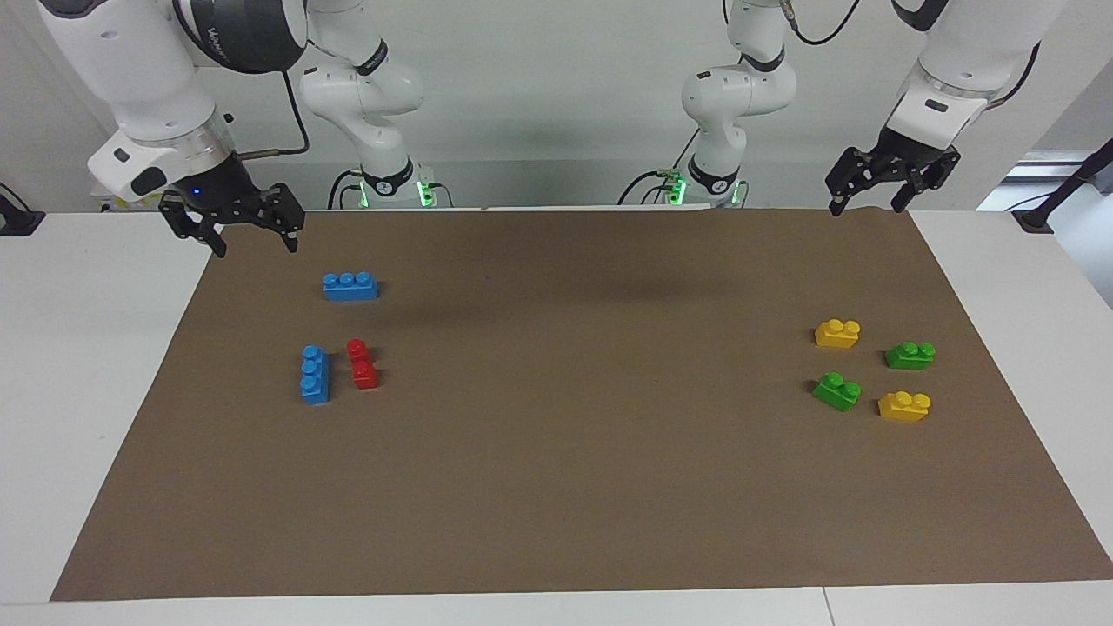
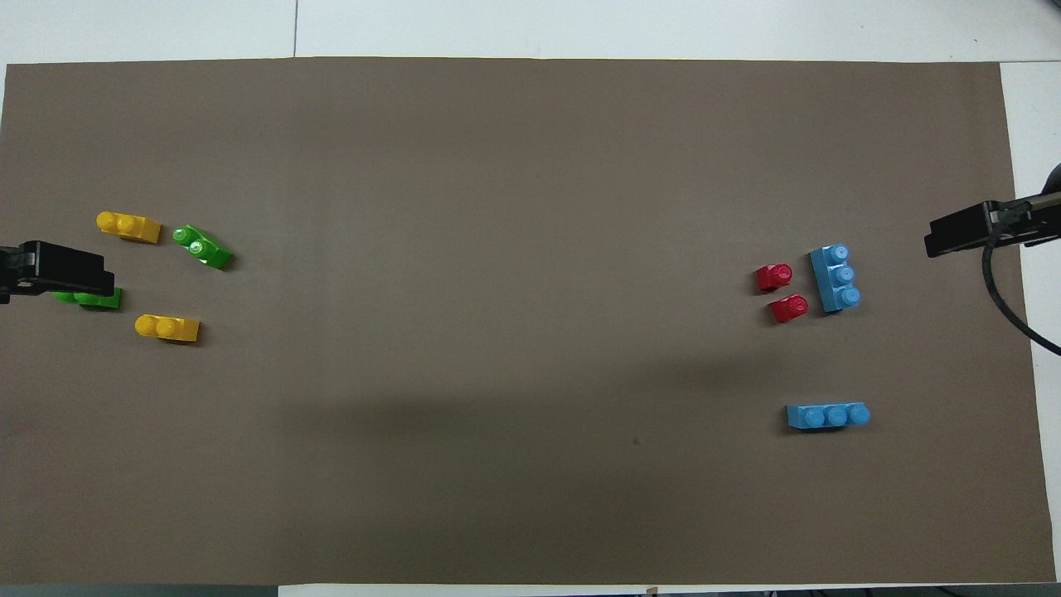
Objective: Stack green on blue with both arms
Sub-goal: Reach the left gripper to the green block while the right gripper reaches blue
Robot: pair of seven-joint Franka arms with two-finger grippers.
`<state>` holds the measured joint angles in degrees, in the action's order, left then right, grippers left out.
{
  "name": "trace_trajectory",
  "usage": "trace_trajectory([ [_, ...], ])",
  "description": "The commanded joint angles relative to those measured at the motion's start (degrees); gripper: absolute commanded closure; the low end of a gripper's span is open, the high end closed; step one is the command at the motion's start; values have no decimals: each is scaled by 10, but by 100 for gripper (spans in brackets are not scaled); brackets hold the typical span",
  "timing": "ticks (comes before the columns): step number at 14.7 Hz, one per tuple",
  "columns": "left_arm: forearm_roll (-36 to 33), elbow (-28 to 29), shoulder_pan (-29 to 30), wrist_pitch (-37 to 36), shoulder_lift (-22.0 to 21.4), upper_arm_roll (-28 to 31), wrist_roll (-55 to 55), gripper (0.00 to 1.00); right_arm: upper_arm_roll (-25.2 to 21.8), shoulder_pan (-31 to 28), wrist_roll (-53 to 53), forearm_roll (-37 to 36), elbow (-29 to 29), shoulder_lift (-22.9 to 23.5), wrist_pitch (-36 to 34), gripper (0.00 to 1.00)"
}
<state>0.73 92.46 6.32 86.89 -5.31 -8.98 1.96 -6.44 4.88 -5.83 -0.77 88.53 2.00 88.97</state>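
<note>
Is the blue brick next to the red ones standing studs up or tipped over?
Studs up. The blue brick lies flat on the brown mat beside the red bricks, with all three round studs facing upward.

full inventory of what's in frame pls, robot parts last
blue bricks: 2, light blue, right arm's end; one nearer the robots, one farther
red bricks: 2, red, beside the farther blue brick
green bricks: 2, green, left arm's end; and
yellow bricks: 2, yellow, among the greens; and
mat: 1, brown, covering the table
right gripper: black, jaws open, over the mat's edge
left gripper: black, jaws open, over the mat's edge
</note>
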Motion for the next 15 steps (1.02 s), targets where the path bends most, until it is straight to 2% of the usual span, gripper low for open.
trace_trajectory([
  [1,8,12,-2,9,-13,3,-9,0,3,-4,7,10,-4,3,6,0],
  [7,8,12,-2,8,-14,3,-8,0,-1,-7,8,10,-5,5,0,0],
  [10,8,12,-1,8,-14,4,-7,0,2,-10,-17,9,-6,1,-44,0],
  [12,8,12,1,8,-16,5,-5,0,-1,-12,-123,10,-5,-2,-74,0],
  [15,9,14,4,8,-20,7,-1,0,-3,-23,-259,32,3,-4,-65,0],
])
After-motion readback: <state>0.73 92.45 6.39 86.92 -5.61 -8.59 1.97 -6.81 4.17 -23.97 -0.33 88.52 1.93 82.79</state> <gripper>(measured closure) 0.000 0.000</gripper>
